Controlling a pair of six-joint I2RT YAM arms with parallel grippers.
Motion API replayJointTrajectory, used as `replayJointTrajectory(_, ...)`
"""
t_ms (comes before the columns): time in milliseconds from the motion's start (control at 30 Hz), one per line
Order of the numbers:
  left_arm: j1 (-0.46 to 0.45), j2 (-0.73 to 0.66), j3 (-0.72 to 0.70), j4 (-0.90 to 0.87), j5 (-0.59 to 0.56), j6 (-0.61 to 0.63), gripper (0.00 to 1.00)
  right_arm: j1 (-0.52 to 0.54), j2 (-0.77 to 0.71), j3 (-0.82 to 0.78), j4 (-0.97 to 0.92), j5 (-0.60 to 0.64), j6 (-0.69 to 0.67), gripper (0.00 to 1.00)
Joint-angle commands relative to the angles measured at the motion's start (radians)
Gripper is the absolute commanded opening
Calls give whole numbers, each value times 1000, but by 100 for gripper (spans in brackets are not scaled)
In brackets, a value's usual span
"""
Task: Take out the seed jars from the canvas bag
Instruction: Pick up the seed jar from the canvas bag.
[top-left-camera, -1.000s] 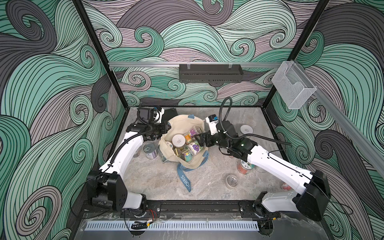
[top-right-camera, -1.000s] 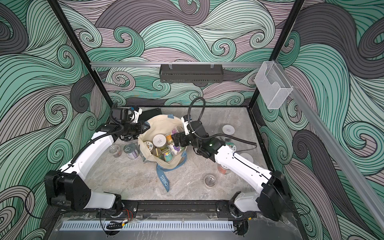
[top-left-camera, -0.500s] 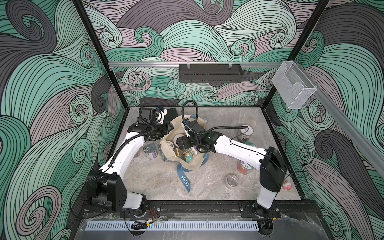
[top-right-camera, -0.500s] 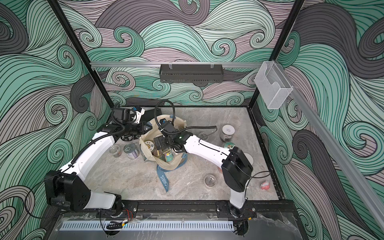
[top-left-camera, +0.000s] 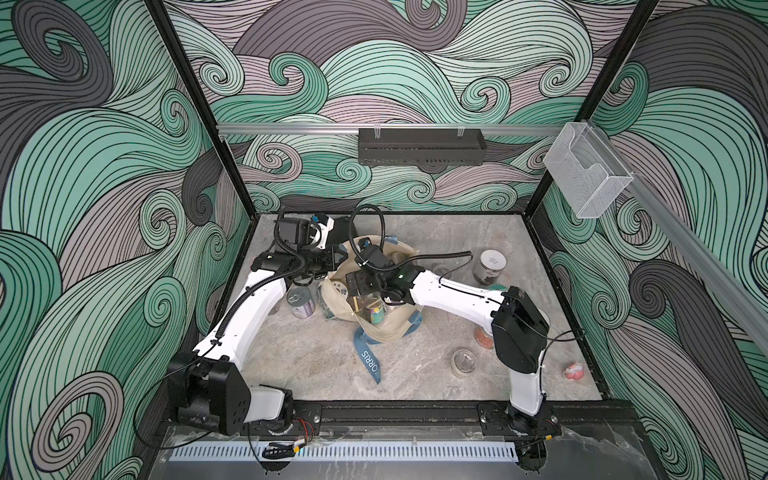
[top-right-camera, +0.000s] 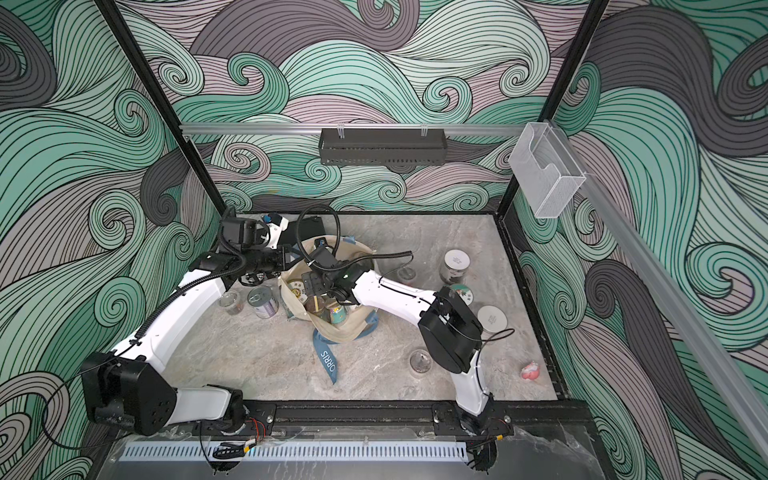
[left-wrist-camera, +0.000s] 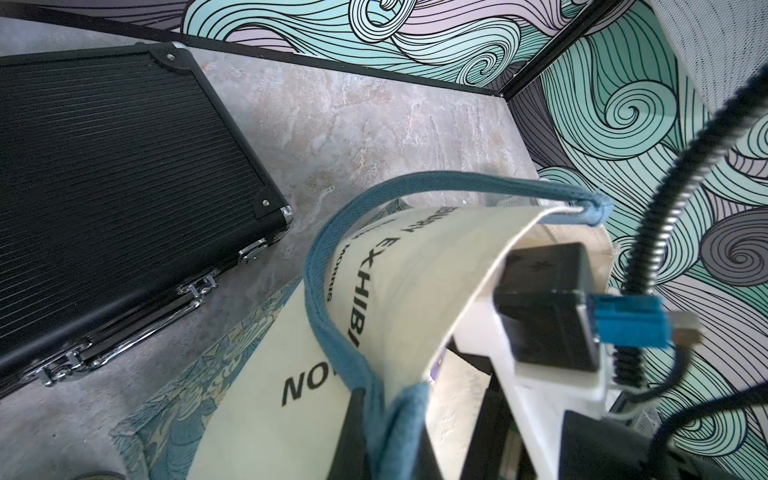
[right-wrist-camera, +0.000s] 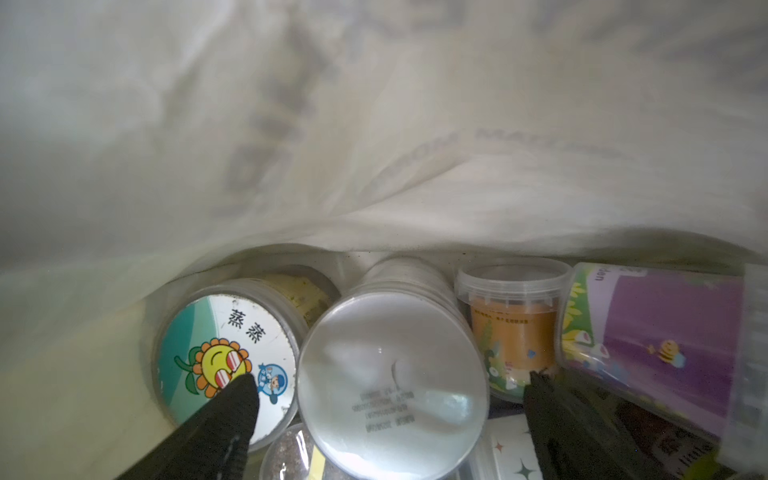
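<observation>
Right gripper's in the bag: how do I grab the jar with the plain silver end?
Grip the silver-ended jar across its round sides, just behind that end, coming in end-on: the end faces the open right gripper, which straddles it.

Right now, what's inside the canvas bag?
A sunflower-lid jar, a silver-ended jar, a small orange jar, a purple-labelled jar, plus the open right gripper. More items beside them are partly covered.
</observation>
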Motion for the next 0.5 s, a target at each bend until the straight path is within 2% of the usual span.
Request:
replayJointTrajectory(0, -10, -42, 18, 109, 84, 3, 0, 12, 40, 23, 31, 32, 44, 99)
replayJointTrajectory(267, -11, -34, 21, 106, 84, 3, 0, 12, 91, 30, -40, 140, 116, 99)
replayJointTrajectory(467, -11, -34, 21, 105, 84, 2, 0, 2, 112, 30, -40, 139, 114, 99)
